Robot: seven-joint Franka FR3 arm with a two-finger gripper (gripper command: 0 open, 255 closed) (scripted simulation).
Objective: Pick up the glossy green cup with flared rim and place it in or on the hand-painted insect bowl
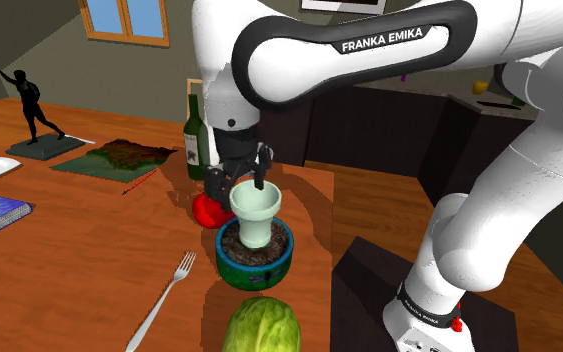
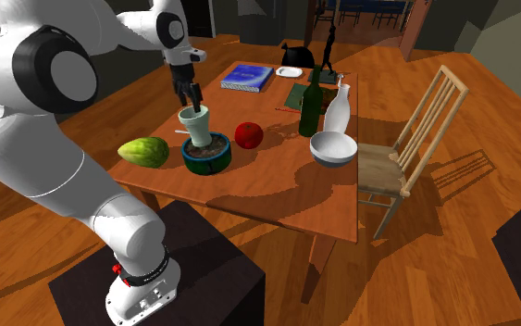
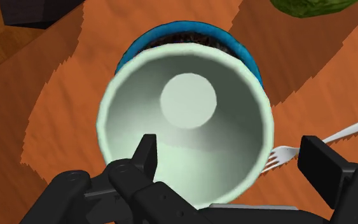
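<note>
Pale green cup [image 1: 256, 215] [image 2: 196, 125] [image 3: 184, 98] with a flared rim; stands upright inside the blue bowl [image 1: 254, 268] [image 2: 203, 163] [image 3: 190, 30], base down on the dark inner face, rim well above the bowl's edge. Directly over it, the black gripper [image 1: 239, 185] [image 2: 192, 93] [image 3: 231, 146] with fingers spread apart: one dipped inside the cup's mouth, the other outside the wall with a gap showing beside the rim in the wrist view, so clamped on nothing. Just beside the bowl, a red apple [image 1: 207, 210] [image 2: 249, 135]; near on another side, a green vegetable [image 1: 261, 328] [image 2: 144, 151] and a silver fork [image 1: 164, 300] [image 3: 343, 135] lying flat. Beyond the apple, a dark wine bottle [image 1: 195, 135] [image 2: 312, 109], upright. All on a wooden table [image 1: 69, 250] [image 2: 277, 199].
</note>
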